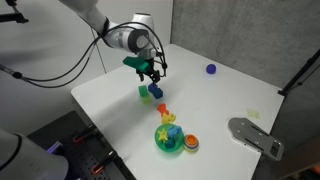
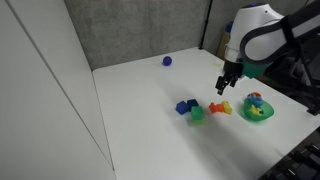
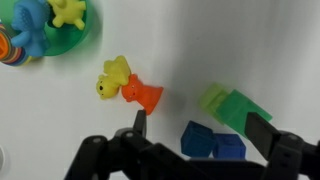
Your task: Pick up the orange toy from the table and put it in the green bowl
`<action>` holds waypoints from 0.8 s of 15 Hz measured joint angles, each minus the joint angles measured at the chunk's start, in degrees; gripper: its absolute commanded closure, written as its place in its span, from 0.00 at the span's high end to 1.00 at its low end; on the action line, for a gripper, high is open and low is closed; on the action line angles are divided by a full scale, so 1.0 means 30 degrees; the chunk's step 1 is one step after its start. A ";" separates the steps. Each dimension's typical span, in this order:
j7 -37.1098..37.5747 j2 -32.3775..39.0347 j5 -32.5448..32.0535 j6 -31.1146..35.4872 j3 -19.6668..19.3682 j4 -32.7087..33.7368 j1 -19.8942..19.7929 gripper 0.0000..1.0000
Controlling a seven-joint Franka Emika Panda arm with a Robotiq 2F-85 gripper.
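Inspecting the wrist view, we find the pincer (image 3: 198,128) wide open and holding nothing. The orange toy (image 3: 142,94) lies on the white table (image 3: 260,40), just ahead of one fingertip (image 3: 139,122) and outside the gap, not between the fingers. A yellow piece (image 3: 114,78) rests against the orange toy on the side away from the pincer. A blue block (image 3: 212,142) lies on the table well below the gap between the fingers, and a green block (image 3: 232,108) lies just ahead of it, nearer the opposite finger.

The green bowl (image 3: 85,38) stands beyond the orange toy and yellow piece, well apart from the pincer. We note a blue toy (image 3: 28,25) and a yellow toy (image 3: 68,10) inside it, and a red-orange disc (image 3: 8,48) just beside its rim.

In both exterior views the pincer (image 1: 152,72) (image 2: 224,88) hangs above the table. In an exterior view the orange toy (image 1: 163,110) lies between the pincer and the green bowl (image 1: 168,138). We can tell from these views that the fingertips stand well off the surface.
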 measured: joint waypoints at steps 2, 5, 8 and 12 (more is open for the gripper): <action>0.0658 0.1081 -0.0225 0.0606 -0.0444 0.0469 0.0010 1.00; 0.1072 0.1729 -0.0186 0.0827 -0.0600 0.0951 -0.0002 1.00; 0.1140 0.1740 -0.0185 0.0827 -0.0599 0.1051 0.0037 1.00; 0.1153 0.2331 -0.0415 0.1549 -0.1079 0.1050 0.0097 1.00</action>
